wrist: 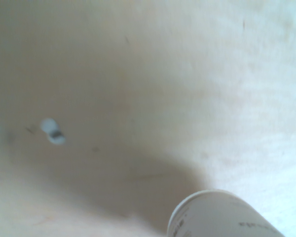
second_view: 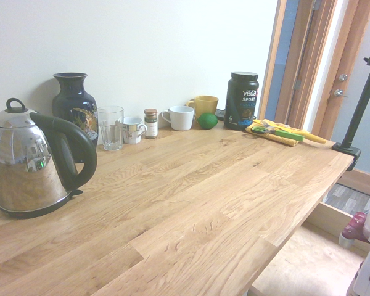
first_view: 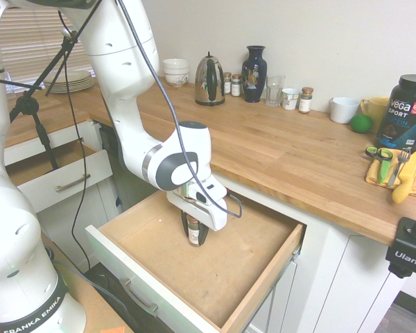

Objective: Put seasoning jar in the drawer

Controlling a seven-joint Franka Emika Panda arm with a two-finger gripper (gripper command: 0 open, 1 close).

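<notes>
To your left, observe the small drawer (first_view: pixel 66 182), pulled out. At centre, your gripper (first_view: pixel 194 232) is closed on the seasoning jar (first_view: pixel 194 234), one finger on each side. The jar is inside the large drawer (first_view: pixel 243 267), over its wooden bottom; contact with the bottom cannot be determined. On the counter (first_view: pixel 291 149), at right, locate the black tub (first_view: pixel 404 114).
</notes>
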